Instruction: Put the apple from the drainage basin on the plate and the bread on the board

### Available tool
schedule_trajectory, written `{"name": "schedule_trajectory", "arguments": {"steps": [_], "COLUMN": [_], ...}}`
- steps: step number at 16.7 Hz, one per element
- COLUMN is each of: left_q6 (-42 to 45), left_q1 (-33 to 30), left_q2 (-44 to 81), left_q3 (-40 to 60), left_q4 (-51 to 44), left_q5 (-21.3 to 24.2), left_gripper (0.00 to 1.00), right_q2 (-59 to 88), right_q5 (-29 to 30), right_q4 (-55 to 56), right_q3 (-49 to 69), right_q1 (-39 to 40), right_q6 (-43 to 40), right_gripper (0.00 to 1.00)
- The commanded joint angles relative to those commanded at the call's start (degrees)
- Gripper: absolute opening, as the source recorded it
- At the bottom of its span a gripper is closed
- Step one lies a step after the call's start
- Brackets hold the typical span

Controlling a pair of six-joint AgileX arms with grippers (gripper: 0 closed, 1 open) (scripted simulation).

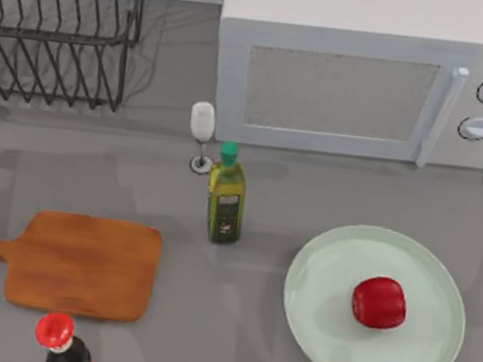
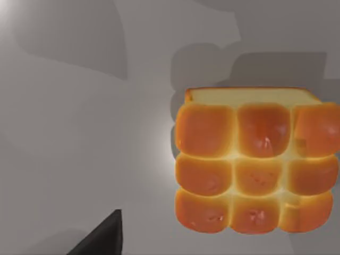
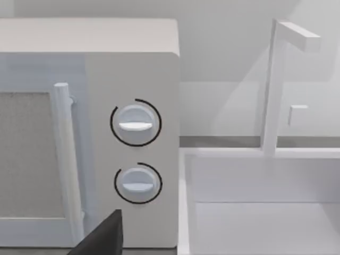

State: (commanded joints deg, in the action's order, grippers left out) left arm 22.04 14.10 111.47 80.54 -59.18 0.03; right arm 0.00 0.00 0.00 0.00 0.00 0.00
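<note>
Top view, L to R: I see the board (image 1: 77,263) bare on the counter (image 1: 258,191) at left, a bottle w/ red cap (image 1: 59,341) just below it. Green oil bottle (image 1: 225,198) stands mid-counter. At right the apple (image 1: 379,302) sits on the plate (image 1: 375,309). My left wrist cam looks down on the bread (image 2: 256,167), lying on gray surface. Claw states: can't tell for either arm. Right wrist cam faces the microwave (image 3: 133,133) w/ 2 dials.

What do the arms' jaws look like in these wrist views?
Little of either arm shows. In the left wrist view, a matte black, wedge-shaped piece of the left gripper juts up from the lower edge. The right wrist view has the same dark wedge of the right gripper. No cables or markings visible.
</note>
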Motion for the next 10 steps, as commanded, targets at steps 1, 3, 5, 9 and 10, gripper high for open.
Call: {"name": "schedule_trajectory", "arguments": {"steps": [1,3,5,9,10], "left_q6": [0.0,-0.1,-0.2,0.0,0.1], "left_q1": [0.0,-0.3,-0.2,0.0,0.0], "left_q2": [0.0,-0.2,0.4,3.7,4.6], "left_q3": [0.0,-0.2,-0.9,-5.0,-6.2], "left_q4": [0.0,0.1,1.1,9.2,11.5], "left_q5": [0.0,0.0,0.0,0.0,0.0], "left_gripper": [1.00,1.00,1.00,1.00,1.00], "right_q2": [0.0,0.0,0.0,0.0,0.0], "right_q5": [0.0,0.0,0.0,0.0,0.0], "right_q4": [0.0,0.0,0.0,0.0,0.0], "right_q3": [0.0,0.0,0.0,0.0,0.0], "right_q1": [0.0,0.0,0.0,0.0,0.0], "right_q6": [0.0,0.0,0.0,0.0,0.0], "right_gripper": [1.00,1.00,1.00,1.00,1.00]}}
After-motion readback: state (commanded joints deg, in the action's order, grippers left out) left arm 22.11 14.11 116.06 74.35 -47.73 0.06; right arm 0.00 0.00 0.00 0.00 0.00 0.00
